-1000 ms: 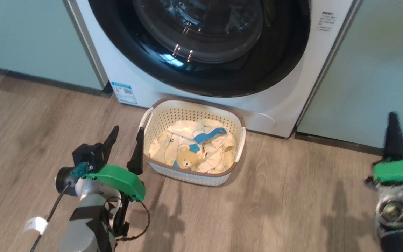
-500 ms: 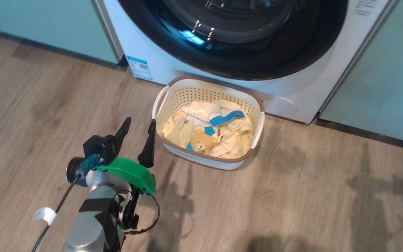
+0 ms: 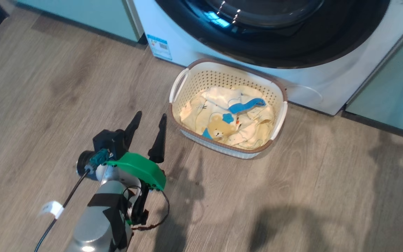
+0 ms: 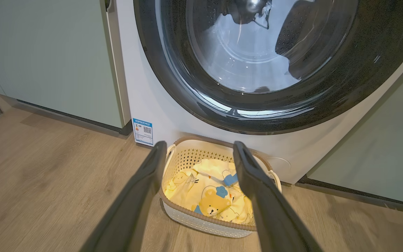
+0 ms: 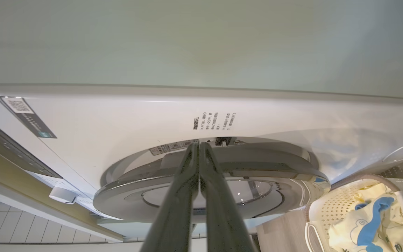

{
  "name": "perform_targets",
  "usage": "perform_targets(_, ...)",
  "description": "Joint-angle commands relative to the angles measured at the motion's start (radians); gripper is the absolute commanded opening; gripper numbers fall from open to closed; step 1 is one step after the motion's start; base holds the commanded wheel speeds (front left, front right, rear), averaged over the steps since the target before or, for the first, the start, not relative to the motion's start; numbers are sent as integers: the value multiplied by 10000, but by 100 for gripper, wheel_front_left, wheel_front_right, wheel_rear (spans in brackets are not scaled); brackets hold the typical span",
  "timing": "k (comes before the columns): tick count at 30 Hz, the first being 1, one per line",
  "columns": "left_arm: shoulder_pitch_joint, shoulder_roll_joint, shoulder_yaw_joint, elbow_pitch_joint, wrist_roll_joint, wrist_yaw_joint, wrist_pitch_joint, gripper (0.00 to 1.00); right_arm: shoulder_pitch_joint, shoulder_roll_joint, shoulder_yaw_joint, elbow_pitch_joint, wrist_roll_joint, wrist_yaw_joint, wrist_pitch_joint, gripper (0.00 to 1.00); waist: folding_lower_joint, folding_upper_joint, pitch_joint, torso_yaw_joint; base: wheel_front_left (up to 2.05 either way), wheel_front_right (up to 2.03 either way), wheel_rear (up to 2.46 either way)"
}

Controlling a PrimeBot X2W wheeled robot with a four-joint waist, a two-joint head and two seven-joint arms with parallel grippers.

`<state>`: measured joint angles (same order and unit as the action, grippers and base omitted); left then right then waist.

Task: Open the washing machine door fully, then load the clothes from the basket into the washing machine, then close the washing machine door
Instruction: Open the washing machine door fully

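The white washing machine [image 3: 187, 52] stands ahead, with its glossy black door [image 3: 275, 42] standing slightly ajar. On the floor right before it sits the cream basket [image 3: 222, 75] with the pale yellow teddy-bear clothes [image 3: 229, 117] inside. My left gripper [image 3: 150, 115] hangs open just left of the basket, empty. The left wrist view looks between its fingers [image 4: 152, 168] at the basket [image 4: 187, 157], the clothes [image 4: 208, 196] and the door [image 4: 327, 98]. My right gripper [image 5: 198, 144] is shut and empty, its tips at the door [image 5: 264, 196] rim near the latch.
Pale green cabinets [image 3: 82, 14] flank the washer on the left, and another cabinet [image 3: 397, 98] stands on the right. A blue sticker [image 3: 159, 45] marks the washer's lower left. Wooden floor [image 3: 292, 196] spreads in front of the basket.
The head camera has swung, sliding the washer and basket right and up in the picture. My right gripper has left that view's right side. The left gripper stays open beside the basket.
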<state>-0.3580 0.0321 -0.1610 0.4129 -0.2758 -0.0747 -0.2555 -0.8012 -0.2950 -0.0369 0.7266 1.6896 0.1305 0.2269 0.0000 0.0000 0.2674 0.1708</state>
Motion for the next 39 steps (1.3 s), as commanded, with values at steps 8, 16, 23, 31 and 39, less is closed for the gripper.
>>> perform_targets(8,-578,181,-38,-417,-298,167,-63,100,-1674,-434,184,789,-219,2,950,0,0,0,605,482,0,0,0)
perform_targets(16,-776,181,-316,-525,-516,304,-63,100,-2536,-481,495,1404,-603,2,1370,0,0,0,969,776,0,0,0)
perform_targets(23,-944,181,-523,-646,-721,430,-63,100,-3335,-479,887,1924,-939,2,1899,0,0,0,1335,1003,0,0,0)
perform_targets(31,-1095,181,-774,-754,-951,556,-63,100,-4158,-519,1033,2392,-1178,2,1950,0,0,0,1655,1236,0,0,0)
perform_targets(39,-1149,181,-820,-825,-1007,607,-63,100,-4484,-518,1200,2632,-1381,2,1965,0,0,0,1819,1300,0,0,0)
